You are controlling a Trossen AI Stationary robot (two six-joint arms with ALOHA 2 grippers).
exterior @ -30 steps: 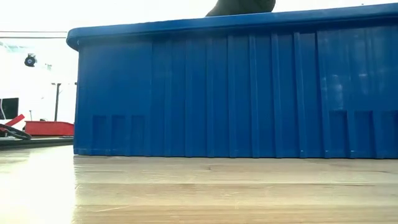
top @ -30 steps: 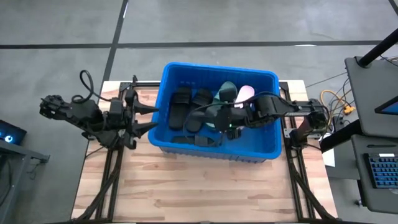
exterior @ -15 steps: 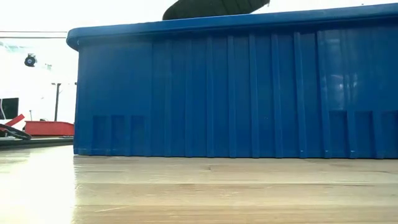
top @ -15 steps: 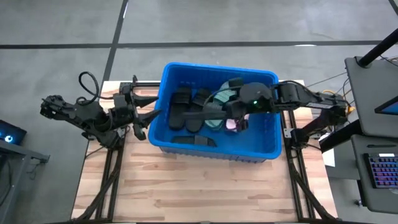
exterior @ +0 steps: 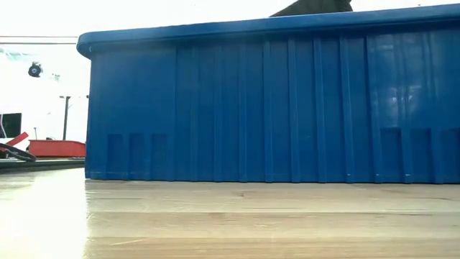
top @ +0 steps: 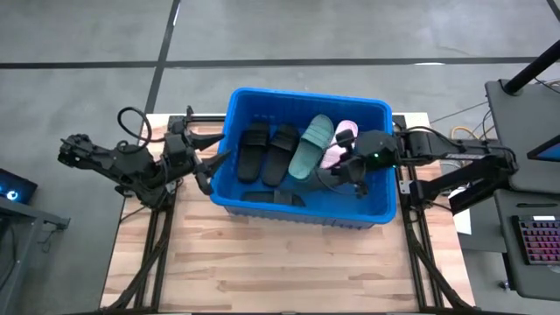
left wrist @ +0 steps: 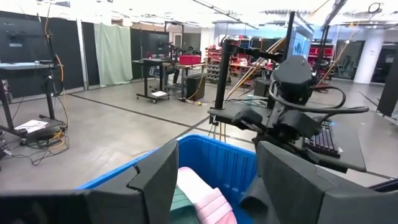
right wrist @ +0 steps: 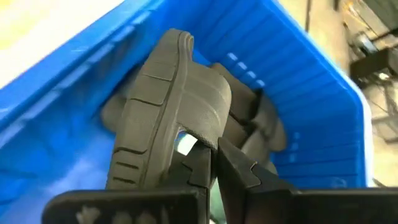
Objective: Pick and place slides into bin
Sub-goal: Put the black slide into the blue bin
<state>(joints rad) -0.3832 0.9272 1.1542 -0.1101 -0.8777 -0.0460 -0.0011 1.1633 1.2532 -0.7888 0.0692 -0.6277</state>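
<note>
The blue bin (top: 367,208) stands at the table's far middle. In it lie two black slides (top: 267,149), a green slide (top: 311,144), a pale pink slide (top: 337,144) and one more black one (top: 271,198) by the near wall. My right gripper (top: 346,178) is inside the bin's right part, shut on a dark grey-green slide (right wrist: 165,106). My left gripper (top: 206,166) is open and empty, just outside the bin's left wall. In its wrist view its fingers (left wrist: 158,177) frame the bin and the pink slide (left wrist: 199,196). My right gripper pinches the edge of the slide's wide strap band (right wrist: 204,142) between its two fingers. The slide is turned on its side in front of the fingers, sole edge showing. Whether it rests on the slides below, I cannot tell.
Other dark slides (right wrist: 252,118) lie beyond the held one against the bin's wall (right wrist: 298,68). In the low view the bin's near wall (exterior: 273,108) fills the picture and a dark part of the right arm (exterior: 313,7) shows above its rim. Bare wood lies in front of the bin.
My right gripper has drawn back from the bin's middle toward its right side, staying inside the bin. The green slide now shows nearly uncovered, the pink one still partly covered. My left gripper has shifted a little toward the bin's left wall.
</note>
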